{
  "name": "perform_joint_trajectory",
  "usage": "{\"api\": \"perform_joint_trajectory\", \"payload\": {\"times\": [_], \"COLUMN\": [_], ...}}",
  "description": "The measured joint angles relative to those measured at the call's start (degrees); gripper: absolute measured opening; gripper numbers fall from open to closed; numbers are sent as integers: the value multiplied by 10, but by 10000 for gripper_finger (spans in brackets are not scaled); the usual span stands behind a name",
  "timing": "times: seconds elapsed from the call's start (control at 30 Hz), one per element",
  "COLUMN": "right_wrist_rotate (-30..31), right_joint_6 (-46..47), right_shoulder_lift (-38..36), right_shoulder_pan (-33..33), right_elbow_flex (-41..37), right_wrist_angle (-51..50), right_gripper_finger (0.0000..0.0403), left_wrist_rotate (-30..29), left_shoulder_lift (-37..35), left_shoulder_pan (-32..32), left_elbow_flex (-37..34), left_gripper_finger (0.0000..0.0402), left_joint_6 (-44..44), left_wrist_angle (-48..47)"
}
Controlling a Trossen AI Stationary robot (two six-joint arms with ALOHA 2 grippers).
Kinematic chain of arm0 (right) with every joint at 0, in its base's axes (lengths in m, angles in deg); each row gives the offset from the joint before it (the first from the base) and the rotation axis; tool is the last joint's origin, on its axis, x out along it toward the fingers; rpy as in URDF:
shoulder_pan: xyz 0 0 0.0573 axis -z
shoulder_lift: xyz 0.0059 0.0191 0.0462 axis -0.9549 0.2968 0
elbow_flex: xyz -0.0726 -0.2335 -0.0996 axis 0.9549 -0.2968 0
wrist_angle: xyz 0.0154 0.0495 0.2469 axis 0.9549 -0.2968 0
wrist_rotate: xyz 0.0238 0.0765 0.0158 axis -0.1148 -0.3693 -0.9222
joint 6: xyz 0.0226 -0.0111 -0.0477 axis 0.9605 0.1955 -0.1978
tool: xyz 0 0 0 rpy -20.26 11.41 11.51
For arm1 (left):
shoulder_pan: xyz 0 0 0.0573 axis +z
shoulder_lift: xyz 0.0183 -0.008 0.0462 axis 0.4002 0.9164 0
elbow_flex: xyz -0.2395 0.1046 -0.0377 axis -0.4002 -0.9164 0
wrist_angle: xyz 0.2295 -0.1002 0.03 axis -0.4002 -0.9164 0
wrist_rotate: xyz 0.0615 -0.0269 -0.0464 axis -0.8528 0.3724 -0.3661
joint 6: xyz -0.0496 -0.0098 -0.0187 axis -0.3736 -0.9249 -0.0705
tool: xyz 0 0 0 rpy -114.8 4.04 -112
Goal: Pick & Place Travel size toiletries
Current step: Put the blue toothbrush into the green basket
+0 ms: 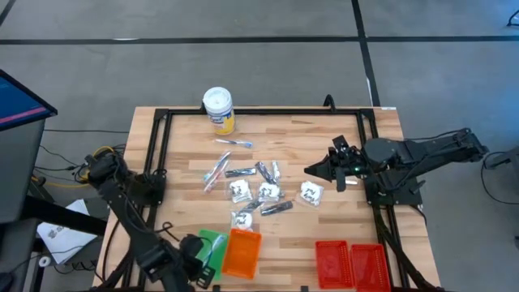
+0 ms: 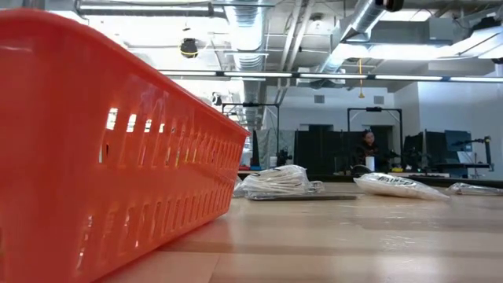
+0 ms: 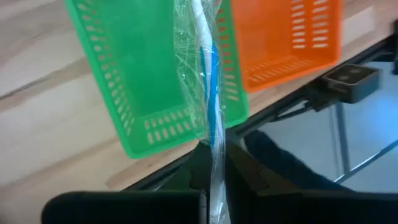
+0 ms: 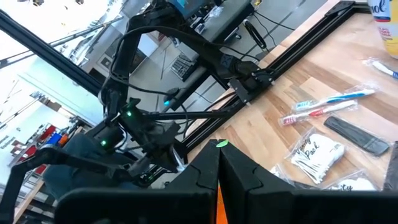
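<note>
My left gripper [image 1: 201, 261] is at the table's near edge, over the green tray [image 1: 212, 243], shut on a clear-wrapped white-and-blue stick [image 3: 205, 74]. The other travel size toiletries lie flat mid-table: white packets [image 1: 239, 191] [image 1: 311, 193], dark tubes [image 1: 276, 208] and wrapped sticks [image 1: 217, 170]. My right gripper [image 1: 310, 170] hangs shut, with nothing in it, above the table to the right of the pile. In its wrist view [image 4: 217, 163] it looks across the sticks [image 4: 329, 106] toward the left arm. My left gripper pinches the wrapped stick between its two fingers [image 3: 202, 165], coming steeply from above. The stick's shaft [image 3: 214, 140] runs along the fingers, not across. It reaches back between them and sticks out past the tips over the green tray's [image 3: 143, 81] corner. Whether its free end touches the tray, I cannot tell.
An orange tray [image 1: 242, 251] stands right beside the green one, filling the low view's left [image 2: 102, 141]. Two red trays [image 1: 332, 261] [image 1: 369, 266] sit at the near right. A white-lidded tub with a yellow label [image 1: 219, 109] stands at the far edge. A black frame rail [image 1: 154, 154] borders the table.
</note>
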Motion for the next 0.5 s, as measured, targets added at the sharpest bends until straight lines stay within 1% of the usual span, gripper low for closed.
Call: {"api": "perform_joint_trajectory", "payload": {"times": [0.17, 0.33, 0.5], "right_wrist_rotate": [0, 0, 0], "right_joint_6": [0, 0, 0], "right_shoulder_lift": [0, 0, 0], "right_shoulder_pan": [-1, -6, -6], "right_elbow_flex": [0, 0, 0], "right_wrist_angle": [-2, -3, -3], "right_gripper_finger": [0, 0, 0], "left_wrist_rotate": [34, 33, 28], "left_shoulder_lift": [0, 0, 0], "left_shoulder_pan": [-2, -9, -6], "left_elbow_flex": [-30, -49, -63], "left_gripper_finger": [10, 12, 27], "left_joint_6": [3, 3, 14], "left_wrist_angle": [22, 46, 68]}}
